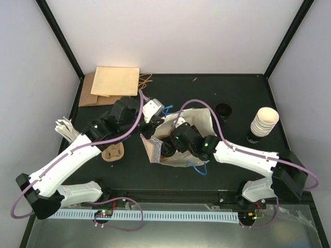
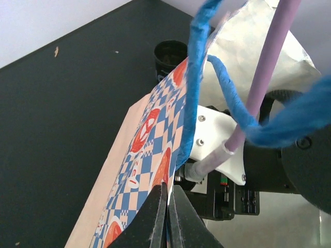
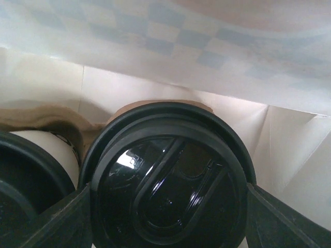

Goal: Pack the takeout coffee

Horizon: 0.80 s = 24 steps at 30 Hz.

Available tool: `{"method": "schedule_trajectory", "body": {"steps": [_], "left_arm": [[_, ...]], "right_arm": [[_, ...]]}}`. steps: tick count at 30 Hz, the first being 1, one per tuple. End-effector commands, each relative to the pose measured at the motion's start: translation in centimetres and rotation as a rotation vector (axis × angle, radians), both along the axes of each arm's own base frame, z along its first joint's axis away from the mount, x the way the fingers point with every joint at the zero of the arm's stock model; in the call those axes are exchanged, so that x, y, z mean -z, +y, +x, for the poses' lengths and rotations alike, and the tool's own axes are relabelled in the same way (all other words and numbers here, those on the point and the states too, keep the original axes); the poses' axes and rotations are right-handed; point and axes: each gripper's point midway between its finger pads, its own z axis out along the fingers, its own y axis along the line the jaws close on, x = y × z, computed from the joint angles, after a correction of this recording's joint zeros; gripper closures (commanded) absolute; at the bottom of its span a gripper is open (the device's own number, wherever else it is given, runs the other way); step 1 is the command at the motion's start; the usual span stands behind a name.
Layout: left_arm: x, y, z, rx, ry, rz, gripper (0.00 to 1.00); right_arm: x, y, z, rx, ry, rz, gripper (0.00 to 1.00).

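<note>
Takeout coffee sits deep inside the blue-checked bag in the middle of the overhead view, only its round black lid showing to the right wrist camera. The right gripper has its fingers spread wide, one pressed against each side of that lid. A second lidded cup stands just beside it at the lower left of that frame, with a brown cardboard carrier around them. The left gripper is pinched fully together on the bag's patterned edge, at the bottom of its wrist view. A stack of cream cups stands at the right of the table.
</note>
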Motion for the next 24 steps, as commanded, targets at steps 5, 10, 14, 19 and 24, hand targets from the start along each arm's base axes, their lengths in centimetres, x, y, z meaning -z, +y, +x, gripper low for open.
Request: {"method": "schedule_trajectory", "body": {"steps": [5,10,14,19,24], "left_arm": [[-1.6,1.4,2.3,-0.05,0.072,-0.075,0.98],[-1.2,2.6,4.4,-0.119,0.113,-0.074,0.97],[-1.0,3.6,5.7,-0.165,0.128,-0.069,0.97],[-1.5,4.5,6.5,-0.207,0.095,-0.069,0.95],[-1.7,6.1,7.6,-0.295,0.048,-0.032,0.9]], "right_arm": [[2.4,1.1,1.2,-0.048,0.223,-0.078,0.4],[3.7,1.6,2.1,-0.045,0.329,-0.106,0.41],[4.7,1.9,2.7,-0.036,0.387,-0.136,0.41],[6.6,2.0,2.9,-0.02,0.461,-0.175,0.41],[8.4,1.9,3.0,-0.008,0.536,-0.222,0.4]]}}
